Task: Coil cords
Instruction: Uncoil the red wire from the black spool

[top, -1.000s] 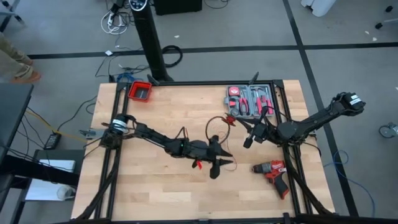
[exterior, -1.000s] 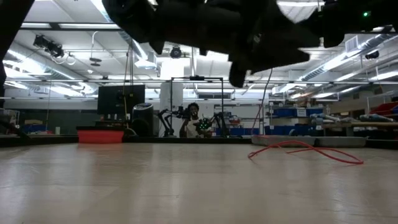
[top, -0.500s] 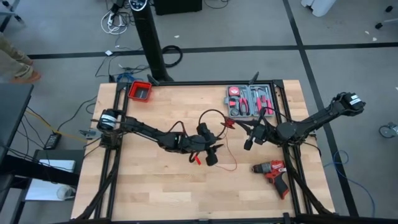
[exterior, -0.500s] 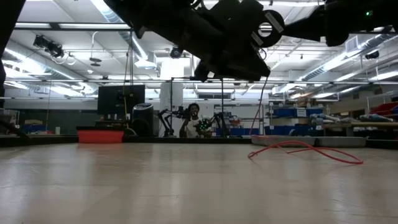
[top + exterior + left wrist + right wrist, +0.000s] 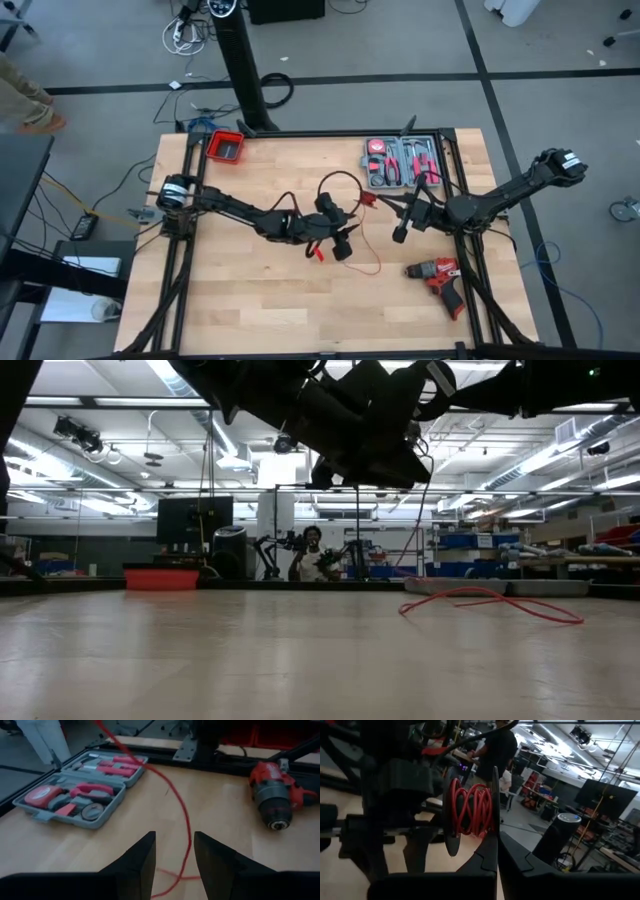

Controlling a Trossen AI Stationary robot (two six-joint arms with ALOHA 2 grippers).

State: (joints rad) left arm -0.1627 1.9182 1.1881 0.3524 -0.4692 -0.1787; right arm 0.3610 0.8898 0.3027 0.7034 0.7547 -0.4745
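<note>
Two grippers are seen mid-worktop: the left gripper (image 5: pixel 174 855) is partly open over the red cord (image 5: pixel 183 815), the right gripper (image 5: pixel 496 851) is pinched together.

A table-height view across a pale wooden tabletop (image 5: pixel 250 660). Dark robot arm parts (image 5: pixel 350 415) hang at the top, above the table. A thin red cord (image 5: pixel 490 603) lies looped on the surface at right. A red bin (image 5: pixel 160 578) sits at the far left edge. Beyond, a person (image 5: pixel 312 555) sits in a workshop with ceiling lights.
</note>
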